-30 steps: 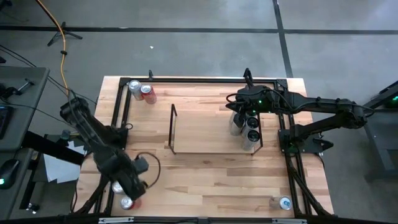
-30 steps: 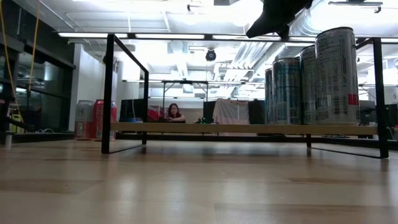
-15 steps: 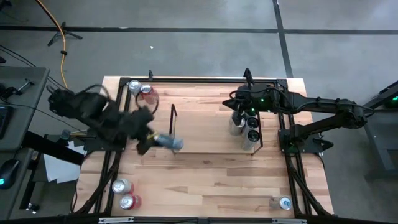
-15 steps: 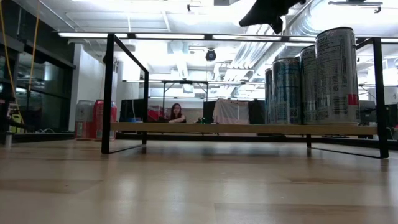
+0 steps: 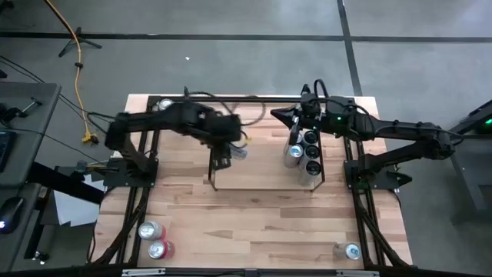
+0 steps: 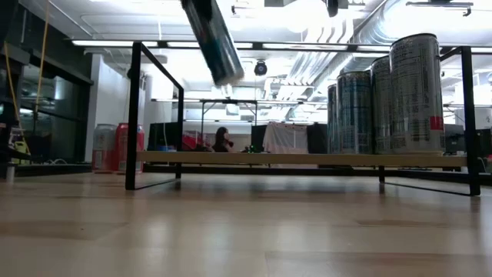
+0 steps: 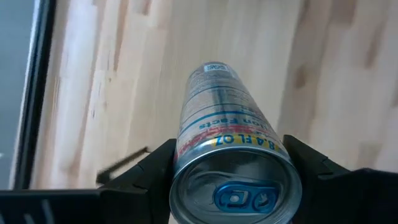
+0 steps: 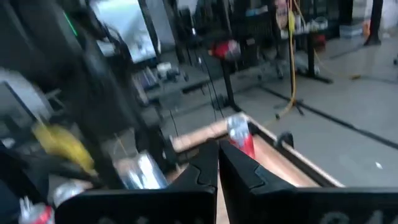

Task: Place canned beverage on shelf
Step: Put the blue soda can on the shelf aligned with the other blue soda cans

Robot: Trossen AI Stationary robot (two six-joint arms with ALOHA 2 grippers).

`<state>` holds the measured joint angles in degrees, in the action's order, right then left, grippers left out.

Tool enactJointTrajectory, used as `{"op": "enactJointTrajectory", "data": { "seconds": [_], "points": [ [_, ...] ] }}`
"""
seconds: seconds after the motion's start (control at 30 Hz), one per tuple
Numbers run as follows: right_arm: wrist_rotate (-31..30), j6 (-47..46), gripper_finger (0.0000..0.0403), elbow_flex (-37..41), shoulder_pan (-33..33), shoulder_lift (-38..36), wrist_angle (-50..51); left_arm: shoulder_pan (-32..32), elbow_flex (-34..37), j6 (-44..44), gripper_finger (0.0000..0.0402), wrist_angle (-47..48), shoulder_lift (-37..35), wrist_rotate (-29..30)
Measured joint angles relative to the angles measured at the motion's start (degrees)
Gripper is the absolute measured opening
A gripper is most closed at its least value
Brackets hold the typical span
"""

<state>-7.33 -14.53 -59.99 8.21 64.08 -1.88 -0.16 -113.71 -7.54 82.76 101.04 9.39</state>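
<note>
The low rectangular shelf of thin black metal rods (image 5: pixel 265 158) stands in the middle of the pale wooden bench (image 5: pixel 261 215) and serves as the landmark here. Four tall silver beverage cans (image 5: pixel 304 158) stand upright in a close row at its right end; the low view shows them side by side on the shelf's wooden board (image 6: pixel 307 158).

The left gripper (image 5: pixel 227 148) hangs over the shelf's left end frame, its fingers (image 7: pixel 149 174) grasping a slim silver and blue beverage can (image 7: pixel 227 140) on either side, near the can's tab end. In the low view this can (image 6: pixel 213 38) is tilted in the air above the shelf's left end, clear of the board.

The right gripper (image 5: pixel 283 118) is off the shelf's right end, just beyond the standing cans on the far side, with its fingers (image 8: pixel 205 171) clenched together and nothing between them.

Away from the shelf, two more cans, one silver and one red (image 5: pixel 156 240), lie near the bench's front left corner, and another silver can (image 5: pixel 350 251) sits near the front right corner.
</note>
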Motion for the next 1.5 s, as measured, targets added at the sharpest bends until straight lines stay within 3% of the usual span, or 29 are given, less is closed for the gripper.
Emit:
{"op": "enactJointTrajectory", "data": {
  "seconds": [0.23,0.57,1.1,1.3,1.5],
  "points": [
    [-0.15,1.51,0.0000,0.02,0.00,-1.65,-2.38,-0.36,-0.04,7.96,0.0191,-0.73,8.05,0.12],
    [-1.25,1.52,0.0000,0.02,0.02,-2.06,-0.53,-0.98,-0.01,9.71,0.0194,-0.81,14.65,-4.65],
    [-1.29,1.54,0.0000,0.02,0.02,-2.04,0.86,-1.05,-0.02,0.64,0.0195,-3.39,15.45,-4.14],
    [-1.29,1.54,0.0000,0.02,0.02,-2.04,0.86,-0.99,-0.02,2.08,0.0197,-3.29,15.45,-5.55],
    [-1.31,1.54,0.0000,0.02,0.02,-2.04,0.86,-0.99,-0.02,2.17,0.0227,-2.97,15.45,-6.15]
  ]
}}
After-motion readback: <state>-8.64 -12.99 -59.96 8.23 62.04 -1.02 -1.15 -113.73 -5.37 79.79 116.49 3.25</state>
